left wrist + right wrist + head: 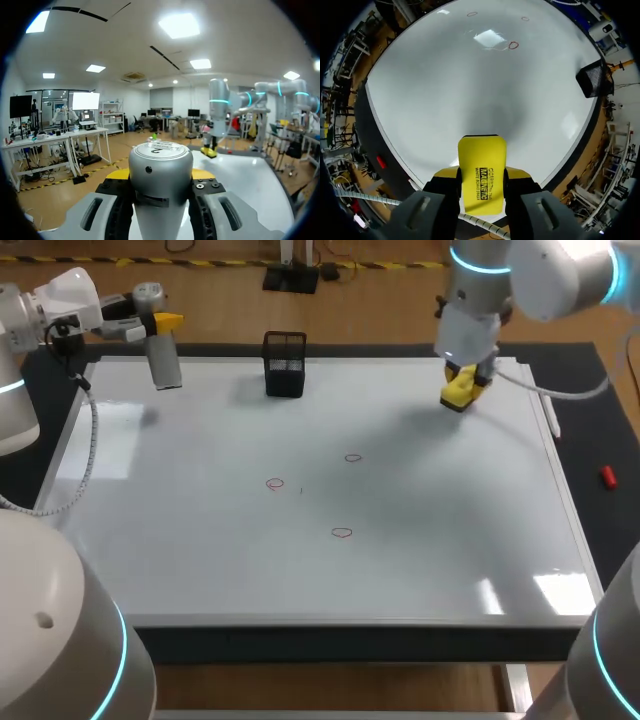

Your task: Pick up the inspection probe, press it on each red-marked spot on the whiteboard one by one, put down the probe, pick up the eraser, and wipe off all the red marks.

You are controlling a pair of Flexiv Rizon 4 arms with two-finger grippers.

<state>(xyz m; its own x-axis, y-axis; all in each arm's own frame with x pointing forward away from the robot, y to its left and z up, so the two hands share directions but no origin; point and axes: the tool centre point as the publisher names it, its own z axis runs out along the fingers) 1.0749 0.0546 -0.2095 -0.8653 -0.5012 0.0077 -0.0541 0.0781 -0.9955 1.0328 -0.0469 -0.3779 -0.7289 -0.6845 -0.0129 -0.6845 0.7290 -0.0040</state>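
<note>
Now the left gripper point(165, 324) is closed tight on the grey round metal probe point(166, 368) at the far left corner of the big whiteboard point(200, 560). The right gripper point(462, 382) squeezes the yellow block eraser point(481, 165) over the far right side. Three small red rings point(275, 483) sit in the middle.

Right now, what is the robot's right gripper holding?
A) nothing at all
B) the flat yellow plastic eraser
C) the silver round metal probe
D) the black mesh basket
B: the right gripper has its two fingers pressed against both sides of the flat yellow plastic eraser, as the right wrist view shows.
</note>
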